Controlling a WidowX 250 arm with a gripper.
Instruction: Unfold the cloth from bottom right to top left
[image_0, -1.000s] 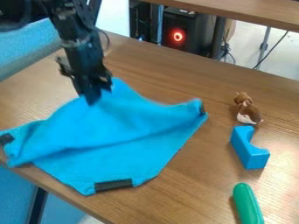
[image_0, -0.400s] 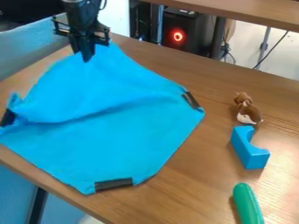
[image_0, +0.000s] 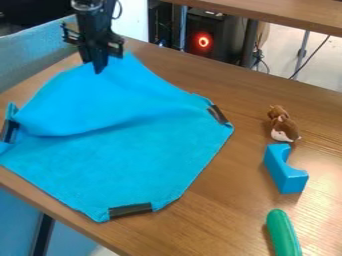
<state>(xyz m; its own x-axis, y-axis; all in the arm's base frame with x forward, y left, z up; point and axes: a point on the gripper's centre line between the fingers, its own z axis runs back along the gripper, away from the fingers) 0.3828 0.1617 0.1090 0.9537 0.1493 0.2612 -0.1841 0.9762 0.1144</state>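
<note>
My gripper (image_0: 99, 69) hangs at the upper left, shut on the top corner of the blue cloth (image_0: 127, 160) and holding that corner up off the table. Most of the cloth lies spread out below and to the right. A soft fold crosses it from the left side toward the right. Black patches mark its left, right and bottom corners; the bottom one lies flat close to the table's front edge.
On the right of the wooden table (image_0: 220, 200) are a brown and white plush toy (image_0: 283, 127), a blue arch block (image_0: 285, 170) and a green cylindrical object (image_0: 283, 234). A grey-blue surface (image_0: 33, 52) borders the table at the upper left.
With the cloth's corner held, my gripper has moved up toward the upper left, then slightly down. The cloth has spread wider, and its left and right corners have opened out.
</note>
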